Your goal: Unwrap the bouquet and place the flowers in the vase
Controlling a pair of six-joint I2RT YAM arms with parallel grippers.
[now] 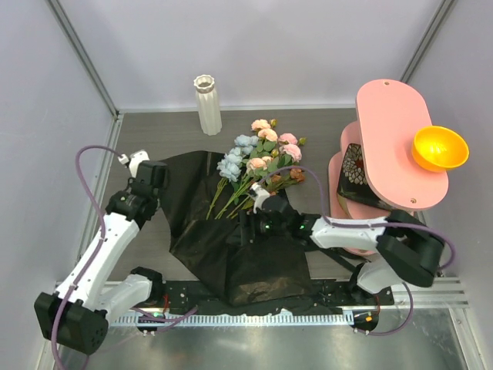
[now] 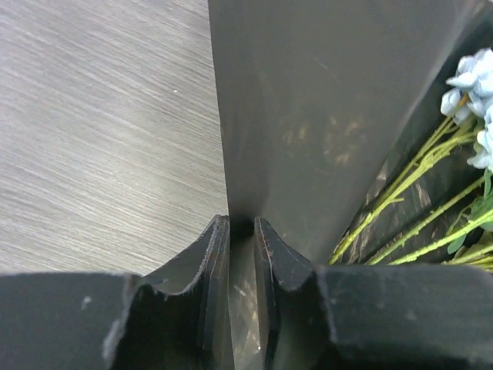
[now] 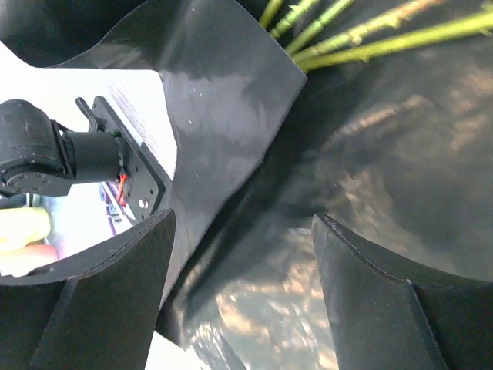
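Pink, peach and blue flowers (image 1: 262, 154) are lying mid-frame on one black wrapper (image 1: 192, 204); left claw (image 2: 242, 227) is letting go of it, right claw (image 3: 243, 231) is gaping.

Glossy black wrapping paper (image 2: 308, 116) fills the gap between the matte black jaws of the left gripper (image 2: 241, 222). Left of them is a brushed grey metal tabletop (image 2: 92, 131); right of them, pale-blue fabric roses (image 2: 470, 85) on yellow-green stems. Under the jaws of the right gripper (image 3: 243, 220), the paper is black again.
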